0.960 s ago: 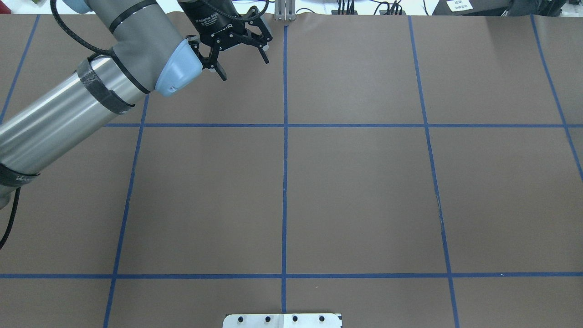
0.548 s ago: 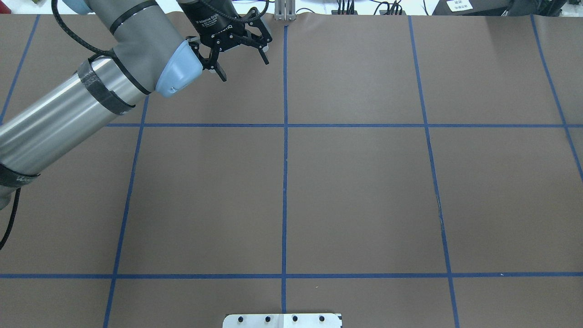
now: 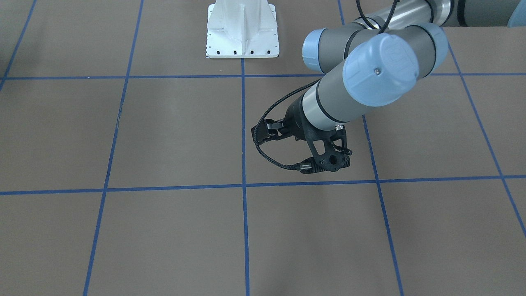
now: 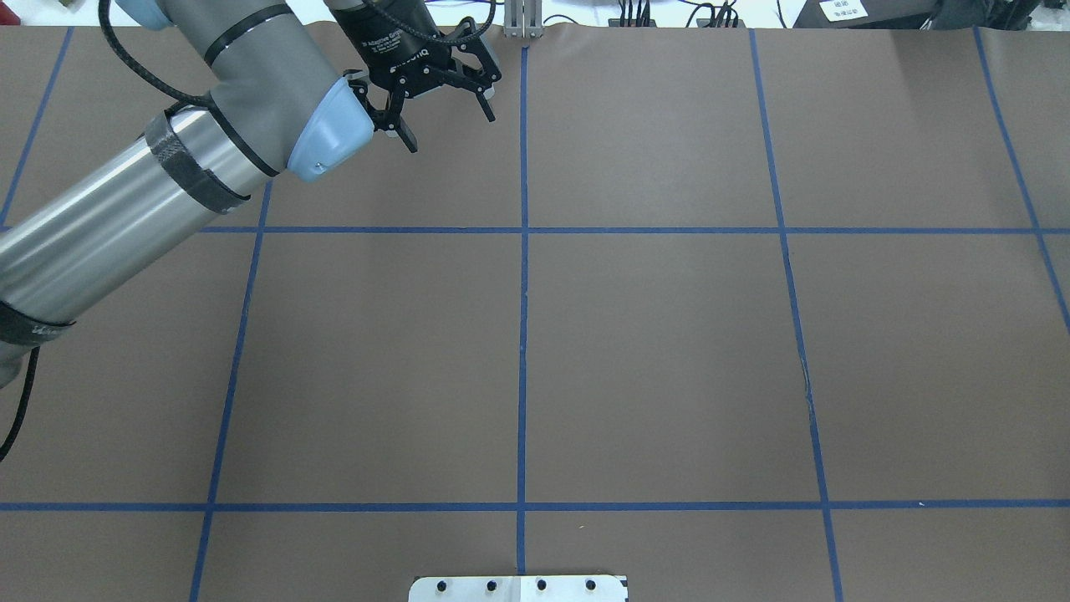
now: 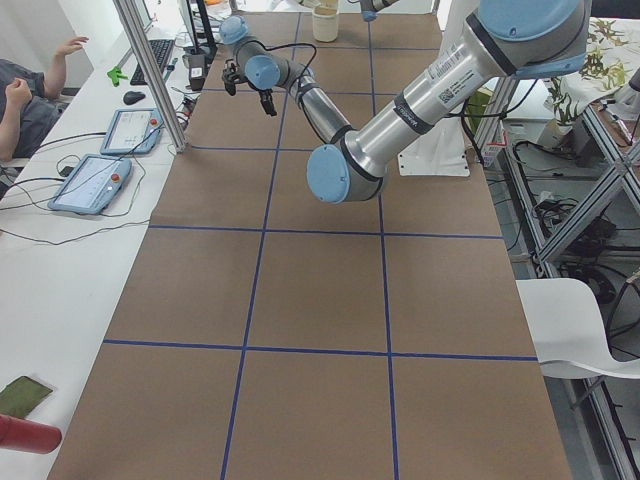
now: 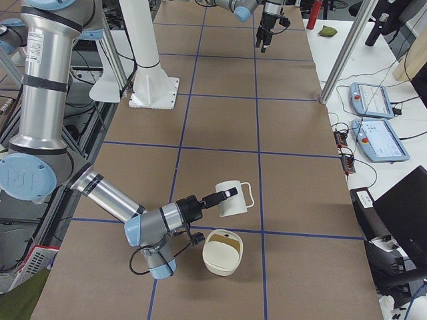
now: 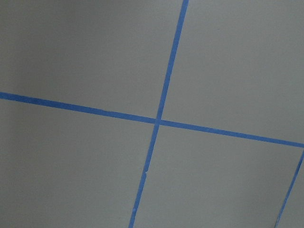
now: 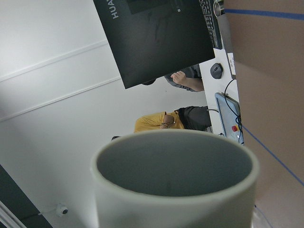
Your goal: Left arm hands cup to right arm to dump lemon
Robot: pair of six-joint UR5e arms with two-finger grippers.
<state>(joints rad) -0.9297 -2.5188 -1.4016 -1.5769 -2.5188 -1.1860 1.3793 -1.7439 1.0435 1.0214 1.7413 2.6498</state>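
Observation:
The off-white cup [image 6: 230,199] hangs tipped on its side above the table, at the end of my right arm's black fingers [image 6: 215,198]. That gripper is shut on it. The right wrist view has the cup [image 8: 175,190] in its lower middle, with its rim and dark grey inside facing the camera and no fingers in sight. The lemon is out of view. My left gripper [image 4: 447,125] stands open with nothing between its fingers, near the table's far edge. It is small and far from the cup in the exterior right view [image 6: 265,37].
A cream bowl [image 6: 223,252] sits on the table just below the tipped cup. The white arm mount [image 3: 242,31] stands at the robot's side of the table. Tablets [image 5: 105,180], a metal post [image 5: 150,75] and a seated person [image 5: 30,80] are beyond the far edge.
The left arm has shifted very slightly, and its gripper stays open.

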